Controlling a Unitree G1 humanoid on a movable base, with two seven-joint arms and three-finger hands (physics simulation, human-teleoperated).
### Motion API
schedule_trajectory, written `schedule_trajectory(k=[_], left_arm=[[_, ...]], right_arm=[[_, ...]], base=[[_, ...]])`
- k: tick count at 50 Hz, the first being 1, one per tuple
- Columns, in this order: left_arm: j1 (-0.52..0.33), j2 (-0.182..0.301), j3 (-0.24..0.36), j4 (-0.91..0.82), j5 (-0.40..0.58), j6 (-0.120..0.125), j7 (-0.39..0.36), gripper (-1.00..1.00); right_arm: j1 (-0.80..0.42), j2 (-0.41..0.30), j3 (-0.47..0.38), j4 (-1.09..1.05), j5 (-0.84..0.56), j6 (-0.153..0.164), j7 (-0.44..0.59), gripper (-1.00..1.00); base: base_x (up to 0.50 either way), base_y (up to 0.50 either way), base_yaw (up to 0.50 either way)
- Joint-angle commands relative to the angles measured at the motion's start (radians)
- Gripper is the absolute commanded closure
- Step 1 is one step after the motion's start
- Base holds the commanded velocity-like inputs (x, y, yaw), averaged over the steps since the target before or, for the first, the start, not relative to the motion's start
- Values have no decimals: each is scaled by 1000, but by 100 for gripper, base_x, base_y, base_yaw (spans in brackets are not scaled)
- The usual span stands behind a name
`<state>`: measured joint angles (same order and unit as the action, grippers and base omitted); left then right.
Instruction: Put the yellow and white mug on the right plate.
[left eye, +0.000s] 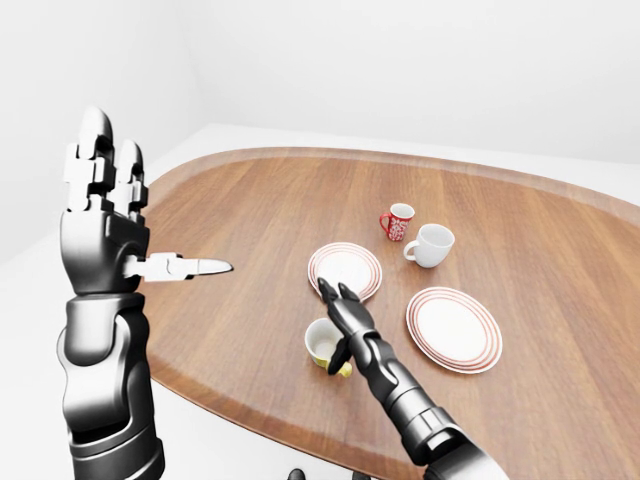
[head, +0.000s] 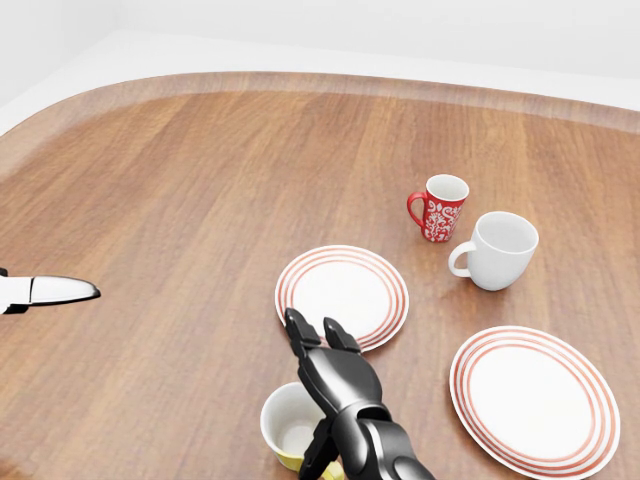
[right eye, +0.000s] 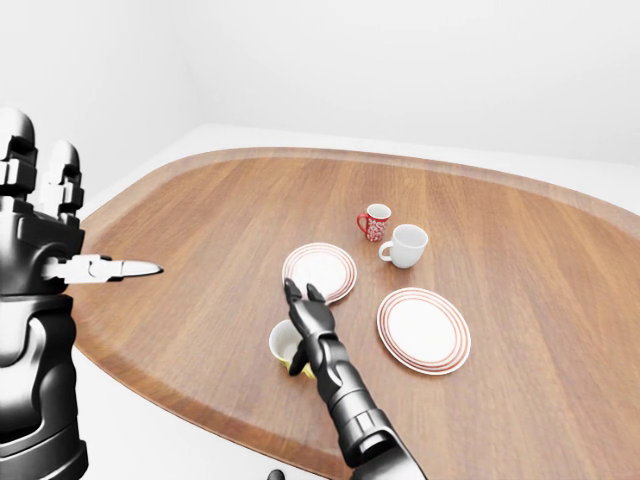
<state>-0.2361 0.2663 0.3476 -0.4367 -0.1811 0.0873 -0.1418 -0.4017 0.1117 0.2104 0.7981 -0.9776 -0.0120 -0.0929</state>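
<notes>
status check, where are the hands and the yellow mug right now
Right hand open, over the yellow and white mug, not gripping. Left hand open, raised off the table. Right plate bare; path to it looks clear.
</notes>
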Motion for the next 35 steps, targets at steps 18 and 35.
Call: schedule_trajectory(k=[18,35], left_arm=[[2,-2,-2,0,2,0,-2,-100],[-3,-1,-2,-1,3,0,-1,-100]], right_arm=[[-11,-3,-6,46,7,-16,-22,-100],[-30,0,-9,126,16,-44,-63,-100]], base=[[0,0,0],[0,0,0]])
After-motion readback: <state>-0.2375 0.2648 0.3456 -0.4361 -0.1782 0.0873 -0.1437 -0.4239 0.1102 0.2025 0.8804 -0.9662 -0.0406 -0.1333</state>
